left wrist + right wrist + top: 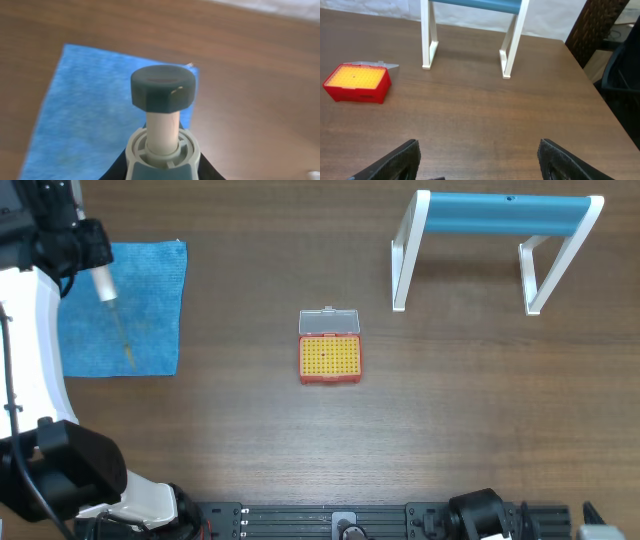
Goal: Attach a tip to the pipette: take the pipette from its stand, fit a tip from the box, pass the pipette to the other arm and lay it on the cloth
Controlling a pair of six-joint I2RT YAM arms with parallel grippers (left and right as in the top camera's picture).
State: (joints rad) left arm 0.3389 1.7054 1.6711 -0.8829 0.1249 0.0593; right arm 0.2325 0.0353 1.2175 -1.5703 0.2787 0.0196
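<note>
My left gripper point(85, 255) is shut on the pipette point(105, 285) over the blue cloth point(150, 290) at the table's far left. A thin clear tip point(124, 340) is fitted on the pipette's end and slants over the cloth; I cannot tell whether it touches. In the left wrist view the pipette's dark plunger cap point(162, 90) and white shaft rise from my gripper, with the cloth point(90, 120) beneath. The red tip box point(329, 358) stands open mid-table. The blue-and-white stand point(500, 215) at the far right is empty. My right gripper point(477, 167) is open, raised near the table's front.
Bare wooden table lies between the cloth and the tip box, and in front of the stand point(470, 30). In the right wrist view the tip box point(357, 82) sits well away from the gripper. A dark chair point(620, 65) stands off the table's right edge.
</note>
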